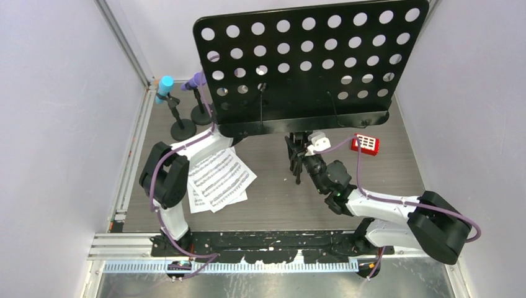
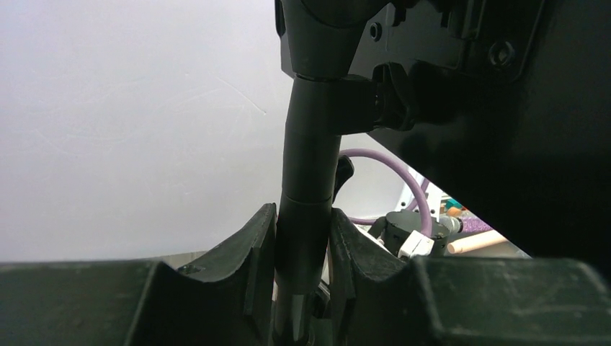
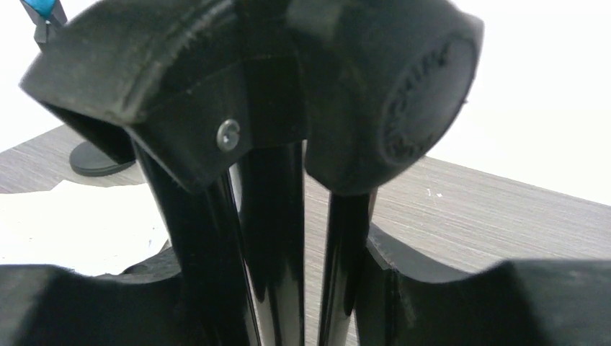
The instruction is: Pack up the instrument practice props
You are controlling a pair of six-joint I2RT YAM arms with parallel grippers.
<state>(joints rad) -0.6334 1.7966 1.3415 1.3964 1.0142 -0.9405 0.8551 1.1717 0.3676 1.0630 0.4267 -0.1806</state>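
The black perforated music rack (image 1: 310, 56) stands at the back centre, its desk tilted toward me. My left gripper (image 2: 302, 216) is under the desk, shut on the rack's black pole (image 2: 310, 144). My right gripper (image 1: 296, 158) is low at the folded tripod legs (image 3: 270, 216), and its fingers sit loosely around them. White sheet-music pages (image 1: 220, 177) lie on the table beside the left arm. A cyan microphone (image 1: 165, 87) and a purple microphone (image 1: 196, 79) sit in two black round-based holders (image 1: 183, 129) at the back left.
A small red block with a white grid (image 1: 365, 144) lies right of the rack's foot. White walls close in on both sides and the back. A metal rail (image 1: 133, 155) runs along the table's left edge.
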